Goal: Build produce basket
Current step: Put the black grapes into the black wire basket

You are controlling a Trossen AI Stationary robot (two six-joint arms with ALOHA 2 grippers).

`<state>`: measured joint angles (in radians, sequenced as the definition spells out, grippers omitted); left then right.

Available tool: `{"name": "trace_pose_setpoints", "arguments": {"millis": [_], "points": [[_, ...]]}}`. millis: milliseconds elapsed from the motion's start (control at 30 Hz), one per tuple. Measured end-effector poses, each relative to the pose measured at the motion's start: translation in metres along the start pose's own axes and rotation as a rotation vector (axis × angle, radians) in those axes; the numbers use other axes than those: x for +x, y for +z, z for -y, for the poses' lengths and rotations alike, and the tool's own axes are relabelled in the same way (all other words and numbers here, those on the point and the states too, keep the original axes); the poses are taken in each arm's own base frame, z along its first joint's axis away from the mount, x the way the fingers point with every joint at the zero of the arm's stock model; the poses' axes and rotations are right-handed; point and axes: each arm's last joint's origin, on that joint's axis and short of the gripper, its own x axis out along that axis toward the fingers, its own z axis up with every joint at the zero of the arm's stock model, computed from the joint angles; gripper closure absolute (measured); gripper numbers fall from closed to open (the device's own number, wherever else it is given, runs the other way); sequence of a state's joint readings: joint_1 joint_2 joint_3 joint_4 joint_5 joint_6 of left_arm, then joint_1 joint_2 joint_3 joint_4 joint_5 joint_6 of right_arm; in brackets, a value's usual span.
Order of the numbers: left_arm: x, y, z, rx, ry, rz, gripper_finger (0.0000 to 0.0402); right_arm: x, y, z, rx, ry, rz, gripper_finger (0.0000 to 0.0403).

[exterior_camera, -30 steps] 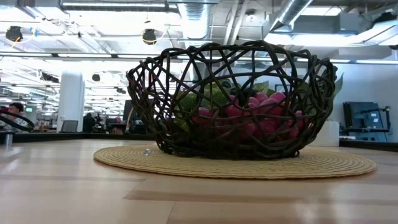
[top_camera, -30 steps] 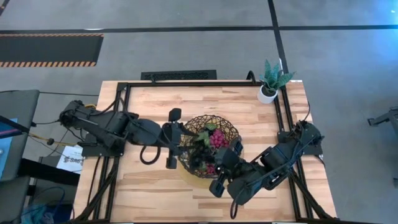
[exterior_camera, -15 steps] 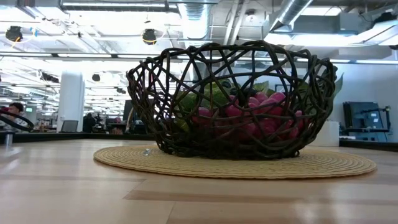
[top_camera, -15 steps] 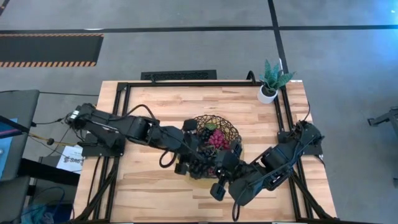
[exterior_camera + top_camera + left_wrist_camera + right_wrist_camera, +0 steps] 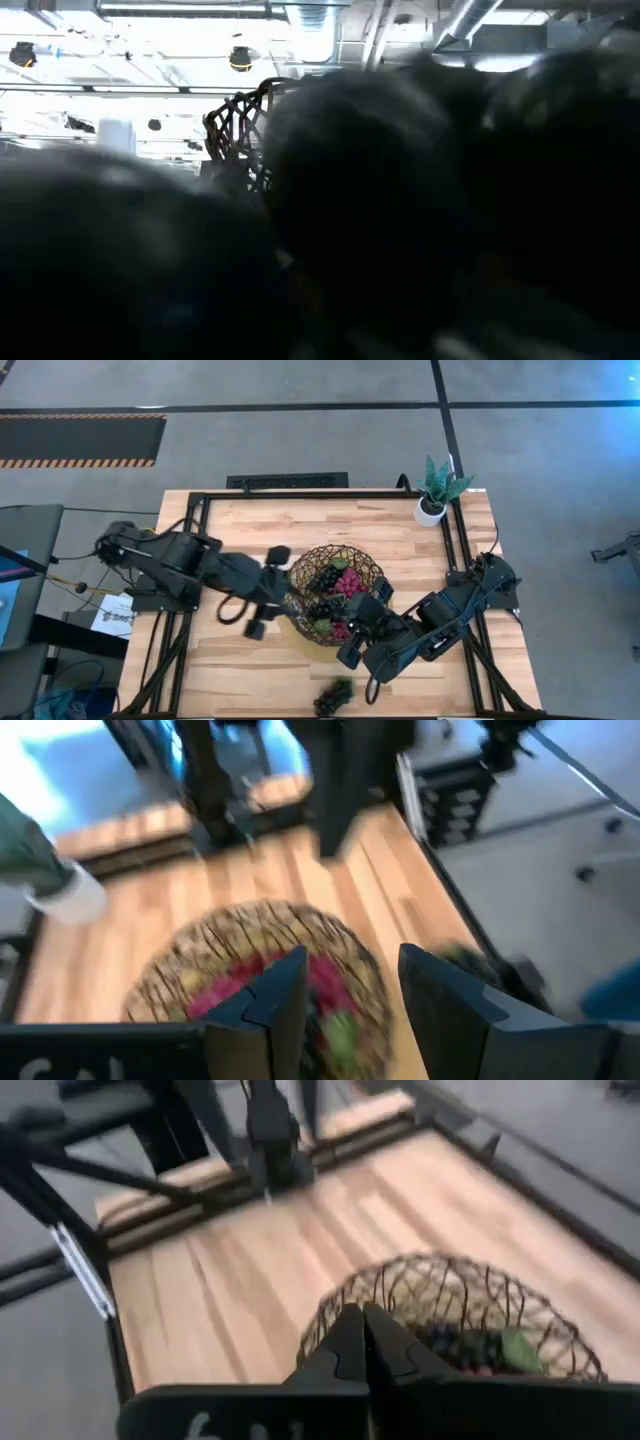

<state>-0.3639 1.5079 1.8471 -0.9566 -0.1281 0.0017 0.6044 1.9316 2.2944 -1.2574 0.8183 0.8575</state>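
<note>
The basket [image 5: 337, 595] sat near the middle of the table [image 5: 230, 530] in the high view, already holding red and dark bunches with green leaves among them, so most of the loading looked done. Going from left to right: the left arm reached in from the table's left edge, and its pincer [image 5: 262, 615] hung just beside the basket's left rim; in the left wrist view its fingers [image 5: 280, 995] stood partly apart with nothing between them, the basket showing beyond them. Inside the basket the grapes [image 5: 335, 585] lay heaped, red ones toward the right and dark ones toward the left. One dark bunch [image 5: 333, 698] lay outside on the table at the near edge, well apart from the basket and below it in the high view, so at least that one was left to load. The right pincer [image 5: 357, 645] lay just beside the basket's near right rim, between basket and stray bunch, and the right wrist view showed its fingers [image 5: 357, 1342] pressed together and empty, the basket just ahead. In the low view a dark blurred mass filled nearly everything, with only a bit of the basket's weave showing, and what that mass was I could not tell. Farther right, a small potted plant [image 5: 436, 488] stood at the table's far right corner.
</note>
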Motion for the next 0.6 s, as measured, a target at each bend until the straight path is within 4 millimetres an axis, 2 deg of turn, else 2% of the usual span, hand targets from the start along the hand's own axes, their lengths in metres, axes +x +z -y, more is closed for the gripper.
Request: {"name": "trace_pose_setpoints", "arguments": {"millis": [133,233,400,600], "points": [[-0.028,-0.009,0.007,-0.041,0.004,-0.046,0.0255,-0.001,-0.009,0.003,0.036,0.008,-0.121,0.0403],[-0.042,-0.016,0.011,-0.092,0.039,-0.079,0.0255,0.003,-0.025,-0.001,0.069,0.012,-0.243,0.0403],[-0.053,-0.022,0.021,-0.127,0.048,-0.104,0.0255,0.006,-0.062,-0.016,0.156,0.035,-0.414,0.0403],[-0.054,-0.023,0.031,-0.117,0.029,-0.104,0.0255,0.013,-0.105,-0.053,0.298,0.219,-0.436,0.0385]]}}
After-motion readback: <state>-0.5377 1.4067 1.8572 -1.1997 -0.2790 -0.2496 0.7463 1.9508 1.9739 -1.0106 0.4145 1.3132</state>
